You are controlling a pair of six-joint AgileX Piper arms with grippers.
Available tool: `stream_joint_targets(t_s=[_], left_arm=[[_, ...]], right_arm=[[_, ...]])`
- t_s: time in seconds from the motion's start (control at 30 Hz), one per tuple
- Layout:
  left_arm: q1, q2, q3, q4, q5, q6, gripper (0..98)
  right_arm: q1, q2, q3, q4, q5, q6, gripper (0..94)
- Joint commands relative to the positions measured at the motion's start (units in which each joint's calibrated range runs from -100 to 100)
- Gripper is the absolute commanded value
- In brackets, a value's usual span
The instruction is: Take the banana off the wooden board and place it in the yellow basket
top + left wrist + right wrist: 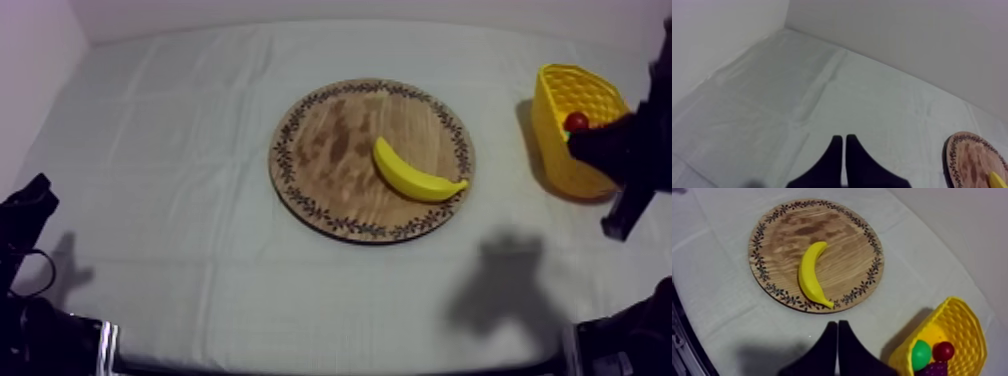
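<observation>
While its two black fingers lie pressed together on nothing, the right gripper [838, 324] hangs beside the one yellow basket [560, 165], which holds one small red fruit [576, 122] and one green fruit [920, 354]. The one banana [415, 178] lies on the single wooden board [330, 150], its tip near the patterned rim on the basket's side. The left gripper [844, 139], likewise closed and empty, rests over bare cloth [180, 130] well clear of the board; a strip of open cloth separates board and basket.
</observation>
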Motion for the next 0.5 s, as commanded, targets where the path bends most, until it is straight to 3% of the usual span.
stream_joint_targets(t_s=[0.0,0.2,0.47], left_arm=[[0.0,0.0,0.0,0.03,0.0,0.0,0.1],[0.0,0.0,0.0,0.03,0.0,0.0,0.1],[0.0,0.0,0.0,0.03,0.0,0.0,0.1]], right_arm=[[0.4,9.2,-13.5,-0.7,6.1,0.9,0.6],[1.0,21.8,-29.0,-2.7,16.2,2.7,0.8],[-0.9,34.6,-41.0,-2.8,25.4,5.0,0.9]])
